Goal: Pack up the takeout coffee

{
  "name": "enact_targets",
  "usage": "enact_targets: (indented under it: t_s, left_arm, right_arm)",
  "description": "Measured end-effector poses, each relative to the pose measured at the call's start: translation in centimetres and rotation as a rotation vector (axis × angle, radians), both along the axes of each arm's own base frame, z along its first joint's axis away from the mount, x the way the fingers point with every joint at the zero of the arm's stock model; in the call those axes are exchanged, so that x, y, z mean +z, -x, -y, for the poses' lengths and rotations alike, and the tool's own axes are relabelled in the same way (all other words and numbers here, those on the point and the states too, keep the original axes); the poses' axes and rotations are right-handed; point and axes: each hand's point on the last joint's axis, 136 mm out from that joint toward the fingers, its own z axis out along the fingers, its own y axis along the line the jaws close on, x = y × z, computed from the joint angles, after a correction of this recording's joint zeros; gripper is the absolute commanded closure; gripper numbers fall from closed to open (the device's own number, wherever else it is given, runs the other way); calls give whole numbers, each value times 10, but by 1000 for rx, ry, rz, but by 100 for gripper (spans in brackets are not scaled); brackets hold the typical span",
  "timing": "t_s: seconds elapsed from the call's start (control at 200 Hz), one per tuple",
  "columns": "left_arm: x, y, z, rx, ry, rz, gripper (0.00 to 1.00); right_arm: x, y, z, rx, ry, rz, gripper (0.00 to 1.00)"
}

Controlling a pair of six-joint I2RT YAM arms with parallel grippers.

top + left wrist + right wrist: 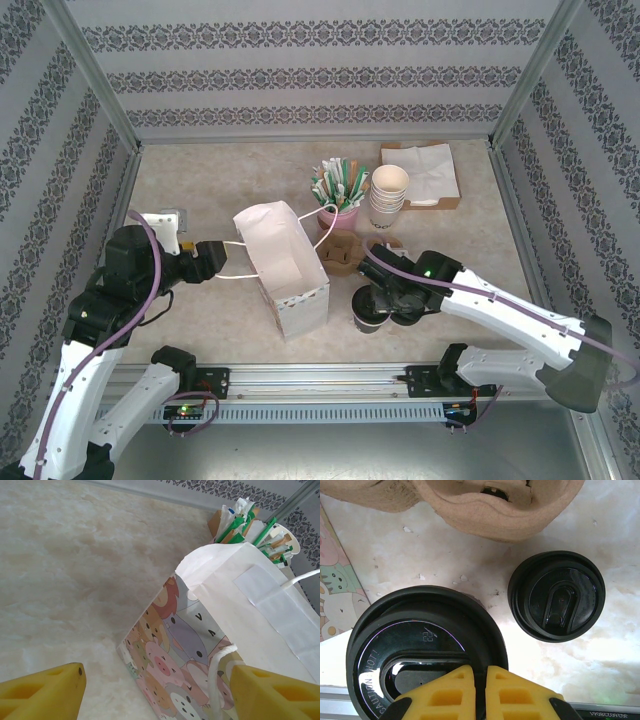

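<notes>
The takeout coffee (420, 640), a dark cup under a round black lid, stands close beneath the right wrist camera; from above the coffee (366, 312) sits just right of the bag. My right gripper (480, 692) is shut on the near rim of its lid, and from above that gripper (388, 298) hovers over the cup. The white paper bag (285, 262) stands open mid-table, with cartoon animals on its side (180, 655). My left gripper (160, 695) is open at the bag's left face, its string handle (217, 680) beside the right finger (275, 692).
A loose flat black lid (556, 595) lies right of the cup. A brown pulp carrier (340, 255) sits behind it. Further back are a pink cup of straws (338, 190), stacked cream cups (388, 195) and a napkin holder (420, 170). Patterned walls enclose the table.
</notes>
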Motion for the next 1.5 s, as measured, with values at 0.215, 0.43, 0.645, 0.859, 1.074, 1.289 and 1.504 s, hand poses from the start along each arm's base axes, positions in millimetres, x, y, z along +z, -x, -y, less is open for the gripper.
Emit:
enact_targets:
  t_s: [0.215, 0.43, 0.645, 0.859, 1.074, 1.289, 1.504]
  left_arm:
    - [0, 0, 0, 0, 0, 1, 23]
    - [1, 1, 0, 0, 1, 4, 23]
    - [2, 1, 0, 0, 2, 8, 23]
    - [2, 1, 0, 0, 2, 8, 23]
    - [2, 1, 0, 0, 2, 8, 23]
    - [2, 1, 0, 0, 2, 8, 23]
    - [2, 1, 0, 0, 2, 8, 23]
  right_arm:
    - [-1, 1, -1, 9, 10, 0, 88]
    - [-6, 4, -1, 19, 27, -12, 87]
    - [-7, 5, -1, 24, 35, -10, 83]
    - [-8, 5, 0, 21, 42, -11, 80]
    - [-8, 7, 2, 20, 50, -16, 77]
    - [-7, 7, 4, 17, 49, -14, 73]
    - [-1, 6, 6, 12, 35, 9, 65]
